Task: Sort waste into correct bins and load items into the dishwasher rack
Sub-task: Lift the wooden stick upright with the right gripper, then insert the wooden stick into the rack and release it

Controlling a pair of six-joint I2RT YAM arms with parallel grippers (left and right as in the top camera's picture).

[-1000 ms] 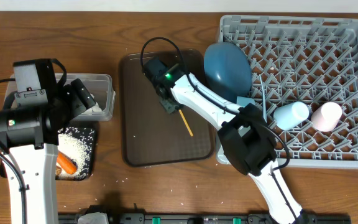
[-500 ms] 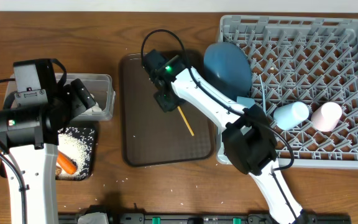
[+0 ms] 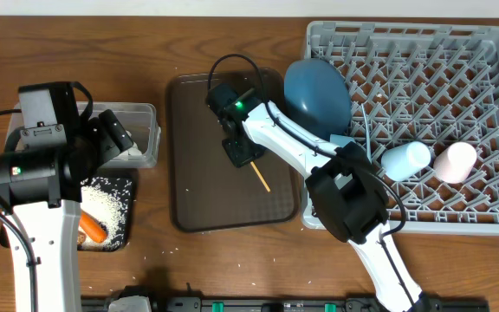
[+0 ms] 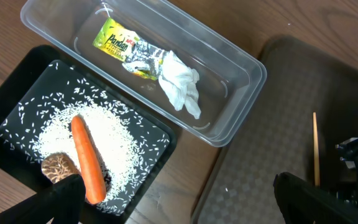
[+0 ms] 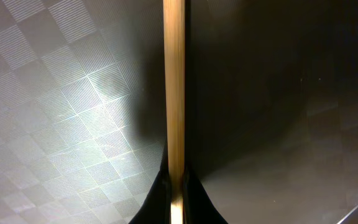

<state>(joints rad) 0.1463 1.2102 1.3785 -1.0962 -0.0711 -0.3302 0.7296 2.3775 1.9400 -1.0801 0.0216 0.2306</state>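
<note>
So we've got the right gripper (image 5: pixel 174 194) pinched shut around the middle of the wooden chopstick (image 5: pixel 174 87), which lies flat on the brown serving tray (image 5: pixel 61 93). The grip sits partway along a very thin stick, so we'd lift slow and straight up. We'd also keep the wrist steady so the free ends don't swing or pivot out of the pinch. It's smooth, pale wood, narrow and straight, and we reckon it's light but slippery, so a jerk could flick it loose. The tray under it has a fine checkered, ribbed texture and a raised lip, so we'd want to clear that edge before heading sideways. Next stop is the grey dishwasher rack (image 3: pixel 405 30), a hard plastic lattice of pegs and open gaps. A thin stick could drop straight through, so we'd lay it across the ribs. The dark-blue bowl (image 3: pixel 317 91), light-blue cup (image 3: pixel 405 159) and pink cup (image 3: pixel 454 161) already sit in there. Way over on the far side, the left gripper (image 4: pixel 185 205) hangs wide open holding nothing, above the clear tub (image 4: pixel 241 62) and the black tray (image 4: pixel 17 106) with its carrot (image 4: pixel 87 158).
</note>
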